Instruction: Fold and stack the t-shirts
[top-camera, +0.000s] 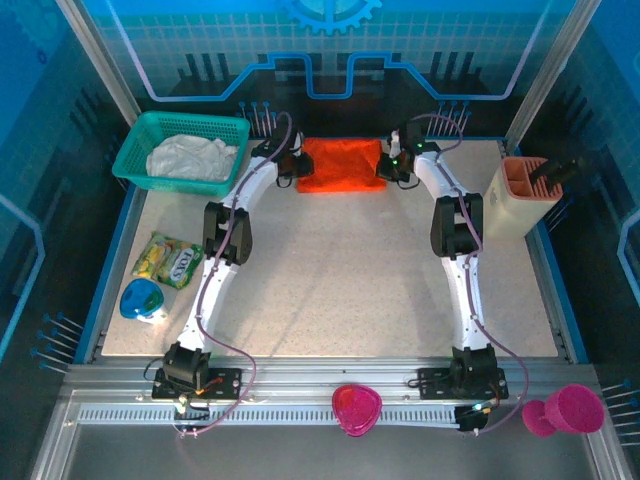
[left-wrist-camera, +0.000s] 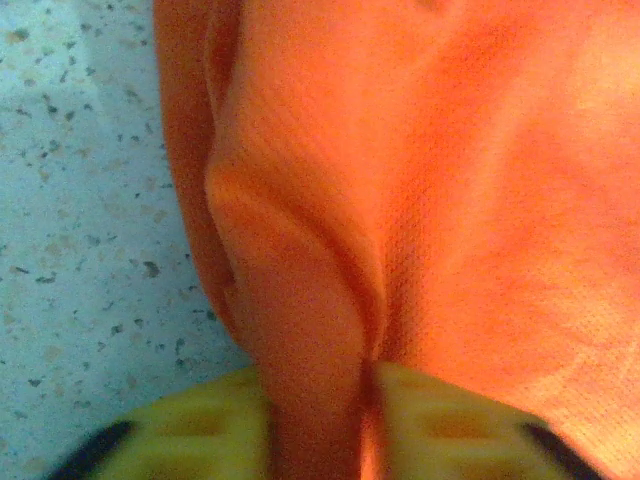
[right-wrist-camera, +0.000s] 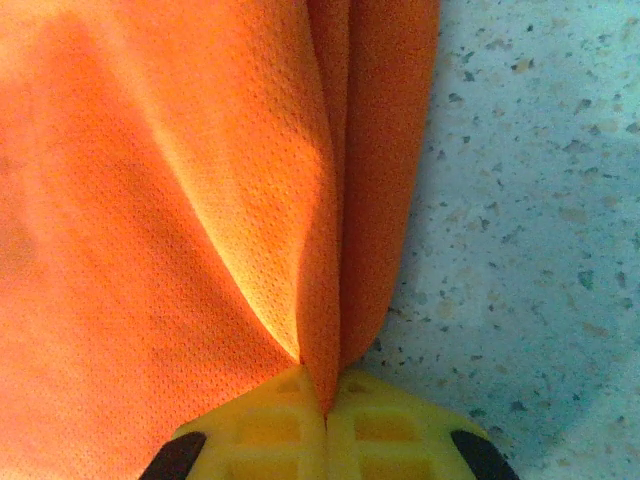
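A robotics lab cell: grey aluminium-profile frame post (top-camera: 100, 60) at eleven o'clock, blue gear-printed backdrop panel (top-camera: 330, 14) at twelve, slotted metal mounting rail (top-camera: 280, 412) at six.

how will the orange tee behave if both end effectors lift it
Probably floppy: the orange tee bunches into soft pleats where the left end effector and right end effector pinch it. Thin cloth, likely light, so its middle should sag. Its textured knit probably won't slip.

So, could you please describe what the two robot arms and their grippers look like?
The left arm and right arm have white link shells, black joints and black bases; a thin purplish cable trails along each. The left gripper and right gripper have yellow fingers moulded with a square grid.
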